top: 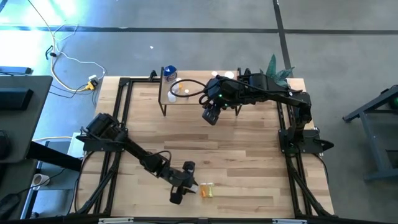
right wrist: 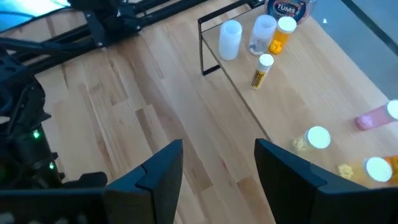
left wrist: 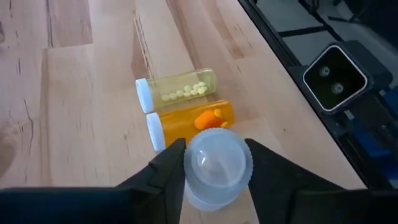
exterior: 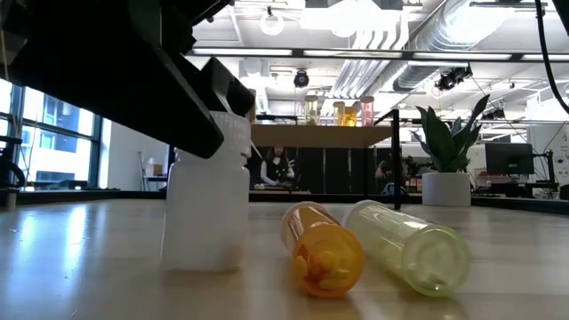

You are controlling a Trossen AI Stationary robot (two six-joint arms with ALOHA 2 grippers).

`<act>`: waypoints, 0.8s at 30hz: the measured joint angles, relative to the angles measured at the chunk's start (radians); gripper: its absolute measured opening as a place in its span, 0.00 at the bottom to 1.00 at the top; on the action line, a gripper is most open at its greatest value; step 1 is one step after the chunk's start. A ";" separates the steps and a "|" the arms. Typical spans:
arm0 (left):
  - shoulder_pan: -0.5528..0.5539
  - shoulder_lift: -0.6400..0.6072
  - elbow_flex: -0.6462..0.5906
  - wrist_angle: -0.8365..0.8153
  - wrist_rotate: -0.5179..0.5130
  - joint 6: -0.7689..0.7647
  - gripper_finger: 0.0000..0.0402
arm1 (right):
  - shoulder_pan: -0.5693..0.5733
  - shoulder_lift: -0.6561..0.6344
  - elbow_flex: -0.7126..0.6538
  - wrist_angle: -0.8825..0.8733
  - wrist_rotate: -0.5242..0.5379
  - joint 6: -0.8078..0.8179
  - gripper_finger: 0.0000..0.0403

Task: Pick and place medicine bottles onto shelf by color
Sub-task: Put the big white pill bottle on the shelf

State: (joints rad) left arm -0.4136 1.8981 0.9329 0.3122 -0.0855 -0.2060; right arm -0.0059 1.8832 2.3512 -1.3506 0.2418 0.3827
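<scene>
Near the table's (top: 249, 162) front edge, a little left of its middle, the left gripper (left wrist: 213, 163) has its two fingers (left wrist: 163, 172) set on either side of an upright white bottle (left wrist: 216, 167), touching or all but touching its cap; whether they press it firmly cannot be told. In the low view the bottle's (exterior: 206, 213) base rests on the wood. Just beside it lie two bottles on their sides, touching along their length: an orange bottle (left wrist: 189, 123) nearest the white one, with orange pills showing inside, and a clear yellowish bottle (left wrist: 177, 91) with small pale pills beyond it, both with white caps pointing the same way. From above they show as a small orange-yellow patch (top: 207, 190) right of the gripper. The right gripper (right wrist: 217, 165) hangs over the table just in front of the shelf (right wrist: 292, 93), its fingers apart and holding nothing. The shelf (top: 186, 98) stands at the back edge of the table. Toward its left end stand a blue-topped bottle (right wrist: 287, 9), two white bottles (right wrist: 230, 39), an orange bottle with a white cap (right wrist: 281, 34) and a small yellow vial. Toward the other end are a pink bottle (right wrist: 376, 116), another orange one (right wrist: 380, 168) and a white-capped one (right wrist: 314, 138). A potted plant (top: 277, 67) stands at the table's back right corner.
</scene>
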 joint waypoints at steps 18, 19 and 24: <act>0.228 -0.249 0.000 -0.211 0.030 0.039 0.35 | -0.047 -0.005 0.000 0.007 0.243 0.029 0.47; 0.246 -0.269 0.001 -0.220 0.031 0.045 0.35 | -0.055 -0.007 0.001 0.009 0.258 0.029 0.47; 0.348 -0.382 0.001 -0.306 0.030 0.086 0.36 | -0.112 -0.021 0.004 0.016 0.279 0.013 0.47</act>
State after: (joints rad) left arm -0.0657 1.5165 0.9337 0.0060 -0.0553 -0.1198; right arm -0.1176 1.8617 2.3550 -1.3345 0.5209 0.3953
